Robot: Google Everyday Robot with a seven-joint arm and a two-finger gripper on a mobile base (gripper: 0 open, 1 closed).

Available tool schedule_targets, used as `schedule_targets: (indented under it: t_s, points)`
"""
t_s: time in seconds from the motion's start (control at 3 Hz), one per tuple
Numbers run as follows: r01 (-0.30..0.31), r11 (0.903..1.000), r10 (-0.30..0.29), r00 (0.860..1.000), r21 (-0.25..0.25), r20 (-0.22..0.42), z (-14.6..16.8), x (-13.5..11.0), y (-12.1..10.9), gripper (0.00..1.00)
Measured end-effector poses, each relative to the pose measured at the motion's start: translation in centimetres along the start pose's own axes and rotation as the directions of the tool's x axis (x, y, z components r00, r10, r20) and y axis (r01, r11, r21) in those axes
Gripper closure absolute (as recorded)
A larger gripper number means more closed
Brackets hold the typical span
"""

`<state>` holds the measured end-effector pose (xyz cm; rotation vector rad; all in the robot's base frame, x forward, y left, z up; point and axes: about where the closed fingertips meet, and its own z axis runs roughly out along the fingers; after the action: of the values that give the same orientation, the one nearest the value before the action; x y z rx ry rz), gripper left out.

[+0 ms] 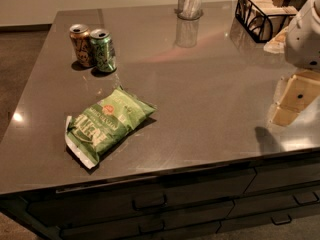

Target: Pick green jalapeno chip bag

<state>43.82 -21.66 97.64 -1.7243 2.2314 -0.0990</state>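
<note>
1 chip bag (107, 126), 2 cans (82, 45) (103, 50), 1 jar (190, 1), 1 basket (248, 15) — 1 tool (289, 108), rt edge.

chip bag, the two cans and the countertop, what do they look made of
The green jalapeno chip bag: thin plastic film, it seems, crinkled and puffy with a slight sheen. The green can and brown can: likely metal, shiny rims, printed sides. The countertop: dark polished stone or laminate, mirroring the cup. The gripper, at the right edge over the counter: cream, probably plastic.

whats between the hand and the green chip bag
Nothing. In the camera view, only bare countertop lies between the hand, at the right edge, and the green jalapeno chip bag.
</note>
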Motion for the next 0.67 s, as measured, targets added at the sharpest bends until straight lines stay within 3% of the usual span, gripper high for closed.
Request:
schedule_targets:
  t_s: [0.67]
  points:
    - [0.014,0.9999,-0.014,1.000,-0.003,0.023,0.0,-1.2,0.0,0.00]
